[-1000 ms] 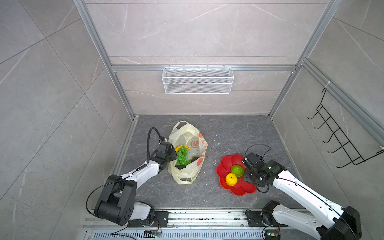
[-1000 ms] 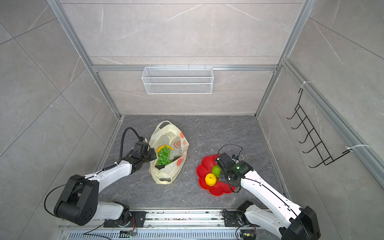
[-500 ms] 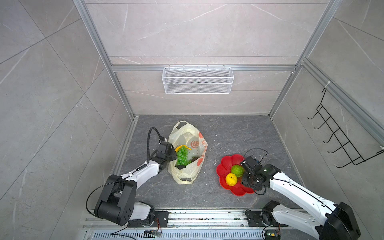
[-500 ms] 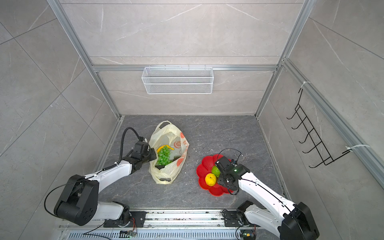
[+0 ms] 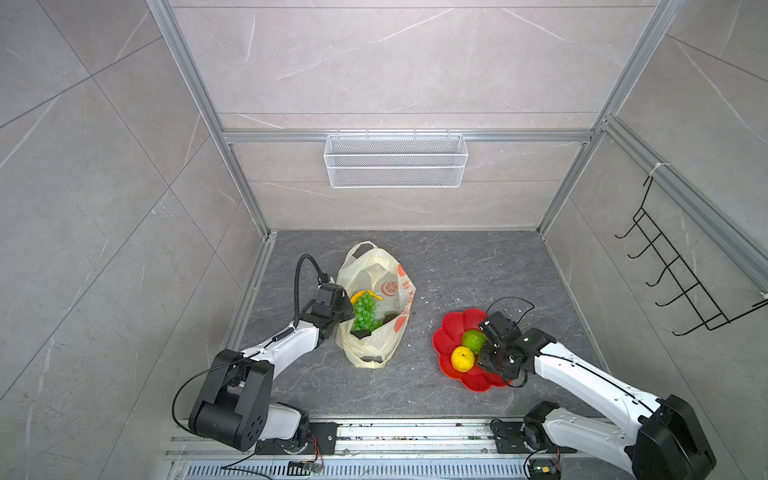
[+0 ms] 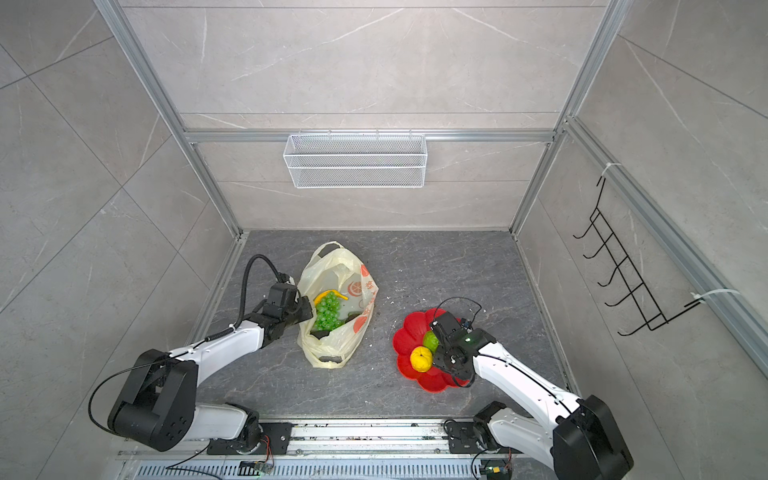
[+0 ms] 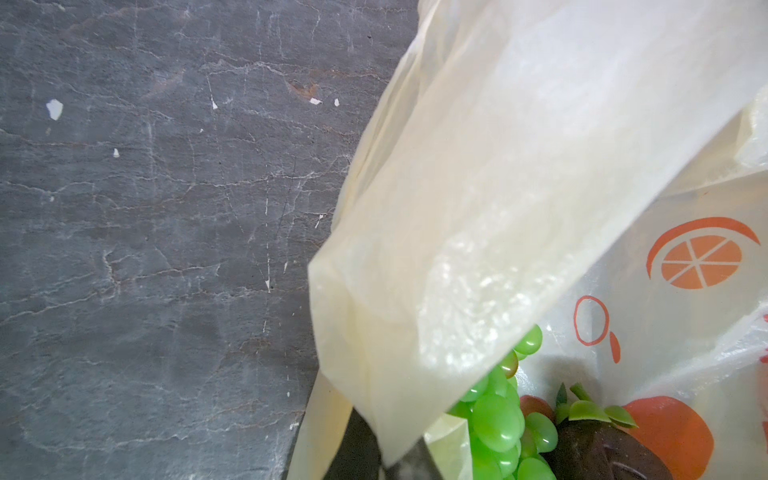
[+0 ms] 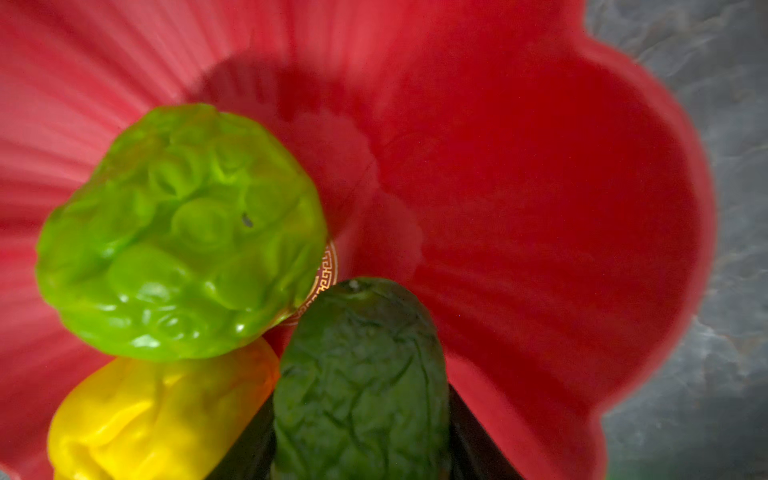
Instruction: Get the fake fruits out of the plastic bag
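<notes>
Only the right arm has shifted: in both top views its wrist now sits a little further toward 8 o'clock over the red plate (image 5: 448,332) than a second ago, with the forearm lying lower. The left arm, the plastic bag (image 5: 368,266) and the two fruits on the plate lie as they did.

The right gripper (image 8: 359,395) has its fingers clamped on a dark green wrinkled fruit (image 8: 361,349) above the plate, just beside the bumpy green fruit (image 8: 183,232) and the yellow citrus (image 8: 158,415). The plate lies at 3 o'clock of the bag on the tabletop (image 5: 457,270). The left gripper (image 5: 345,312), at the bag's 9 o'clock edge, has its fingers together on the thin film, holding the mouth up. The grape bunch (image 5: 365,312), the banana (image 5: 366,296) and a dark brown piece (image 7: 602,453) are still inside.

Likely trouble: the plate is shallow and crowded on that side, so a release there could send the dark green fruit against its neighbours, nudging one over the scalloped rim onto the tabletop. How high it hangs is unclear. On the other side, the slick film could slip from the pinch, and the mouth would sag over the grapes. The bag is light, so a snagged fruit could drag it along.
</notes>
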Robot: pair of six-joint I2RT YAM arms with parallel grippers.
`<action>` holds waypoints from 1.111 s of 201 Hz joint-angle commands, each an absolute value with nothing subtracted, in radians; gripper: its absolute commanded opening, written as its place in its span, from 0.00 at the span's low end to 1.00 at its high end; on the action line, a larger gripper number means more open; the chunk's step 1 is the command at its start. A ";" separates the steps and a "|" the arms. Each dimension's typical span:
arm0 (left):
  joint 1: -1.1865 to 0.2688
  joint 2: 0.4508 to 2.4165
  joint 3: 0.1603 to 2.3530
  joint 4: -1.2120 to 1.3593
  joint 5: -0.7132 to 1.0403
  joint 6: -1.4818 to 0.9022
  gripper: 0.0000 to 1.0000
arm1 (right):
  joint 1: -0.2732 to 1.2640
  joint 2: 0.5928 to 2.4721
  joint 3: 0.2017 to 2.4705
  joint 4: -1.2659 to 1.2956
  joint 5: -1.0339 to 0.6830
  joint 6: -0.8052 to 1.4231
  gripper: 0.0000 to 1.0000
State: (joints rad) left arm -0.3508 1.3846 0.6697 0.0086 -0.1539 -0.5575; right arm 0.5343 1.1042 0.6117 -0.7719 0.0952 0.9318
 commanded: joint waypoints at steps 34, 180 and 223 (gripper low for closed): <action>-0.347 1.380 0.687 0.025 -0.164 -0.554 0.05 | 0.530 1.126 0.585 -0.717 0.064 0.943 0.56; -0.347 1.381 0.685 0.029 -0.166 -0.555 0.05 | 0.531 1.094 0.642 -0.807 0.094 0.925 0.64; -0.347 1.381 0.685 0.029 -0.163 -0.555 0.05 | 0.531 1.067 0.668 -0.841 0.100 0.919 0.68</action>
